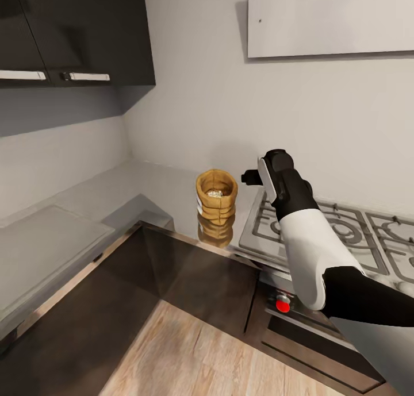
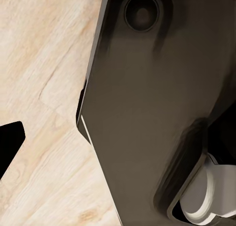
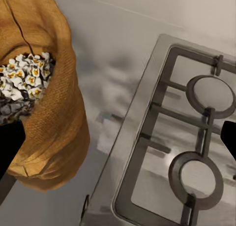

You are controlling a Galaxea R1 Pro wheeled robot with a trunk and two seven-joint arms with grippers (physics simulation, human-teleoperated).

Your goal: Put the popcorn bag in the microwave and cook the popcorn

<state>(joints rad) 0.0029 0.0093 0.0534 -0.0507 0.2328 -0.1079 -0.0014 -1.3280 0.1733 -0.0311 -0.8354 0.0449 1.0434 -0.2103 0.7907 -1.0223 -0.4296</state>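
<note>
Popcorn bag (image 1: 216, 197) upright on countertop (image 1: 155, 183) beside hob (image 1: 322, 235) — right pincer (image 1: 250, 177) near, spread open

Bag (image 1: 216, 196) at frame centre on countertop (image 1: 115, 195), popcorn (image 1: 215, 193) in it; hob (image 1: 322, 235) to its right (gripper (image 1: 251, 177) between them); cabinets (image 1: 75, 28) upper left.

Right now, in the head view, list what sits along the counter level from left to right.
Grey countertop → popcorn bag with popcorn showing in its mouth → right gripper, beside the bag and above the counter → steel gas hob.
</note>
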